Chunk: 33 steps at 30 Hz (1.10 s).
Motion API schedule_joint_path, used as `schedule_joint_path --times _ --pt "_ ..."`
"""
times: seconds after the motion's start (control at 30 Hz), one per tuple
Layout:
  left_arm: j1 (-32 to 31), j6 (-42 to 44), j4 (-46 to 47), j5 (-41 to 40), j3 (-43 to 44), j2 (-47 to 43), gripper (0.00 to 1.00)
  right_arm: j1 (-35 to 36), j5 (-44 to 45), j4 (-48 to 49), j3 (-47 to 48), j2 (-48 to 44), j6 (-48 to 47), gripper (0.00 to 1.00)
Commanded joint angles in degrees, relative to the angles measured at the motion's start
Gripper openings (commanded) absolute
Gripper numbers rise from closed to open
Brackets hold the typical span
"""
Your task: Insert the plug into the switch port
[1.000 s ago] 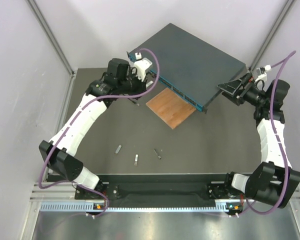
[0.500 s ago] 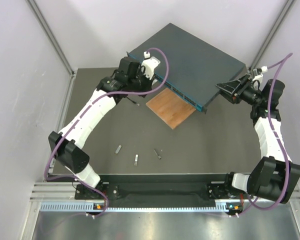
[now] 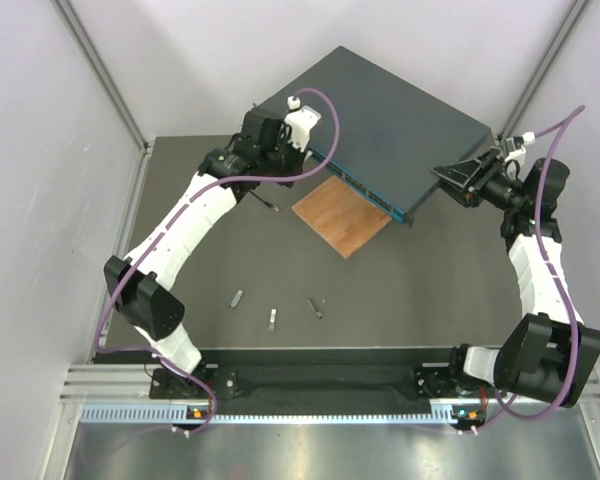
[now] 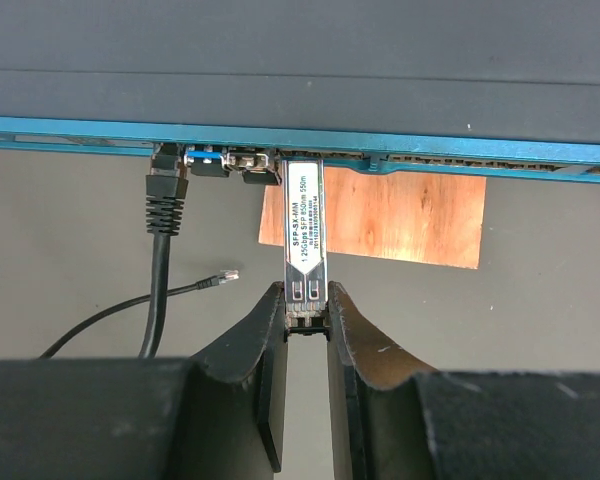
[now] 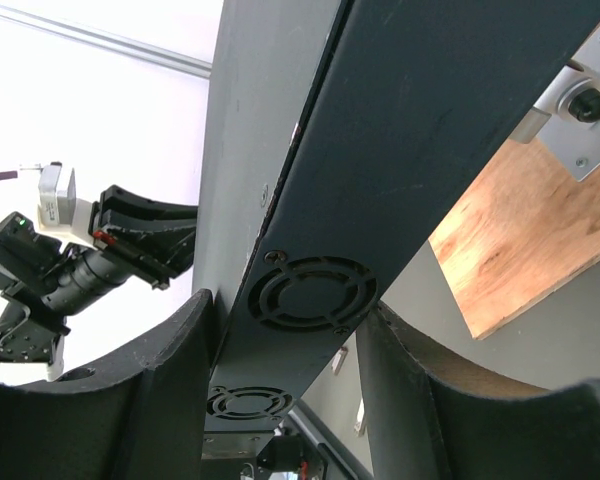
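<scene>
Left gripper [image 4: 305, 300] advances to the teal front of the switch [image 4: 300, 60], pinching the plug [image 4: 305, 235], its tip at a port [image 4: 302, 160]. Right gripper [image 5: 285, 320] now clamps the switch's right edge. Any tilt could jam the plug against the port's rim.

Wooden board [image 3: 342, 217], black cable [image 4: 158, 290]

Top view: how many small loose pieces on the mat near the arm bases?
3, in a rough row: left piece, middle piece, right piece. More could be hidden under the switch.
</scene>
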Motion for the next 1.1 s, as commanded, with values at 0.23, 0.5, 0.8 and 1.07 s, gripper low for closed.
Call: schedule_joint_path --times 0.23,0.5,0.8,1.07 --pt "-0.1 -1.0 3.4 -1.5 2.8 0.3 0.00 3.6 -1.3 5.2 0.7 -0.9 -6.2 0.00" --pt "-0.2 -1.3 4.0 -2.1 4.0 0.8 0.00 3.7 -1.5 5.1 0.7 -0.8 -6.2 0.00" --pt "-0.2 -1.9 4.0 -1.5 3.5 1.8 0.00 3.6 -1.7 5.2 0.7 -0.7 -6.1 0.00" --pt "-0.1 -2.7 4.2 -1.2 3.0 2.8 0.00 3.7 -1.8 5.3 0.7 -0.7 -6.0 0.00"
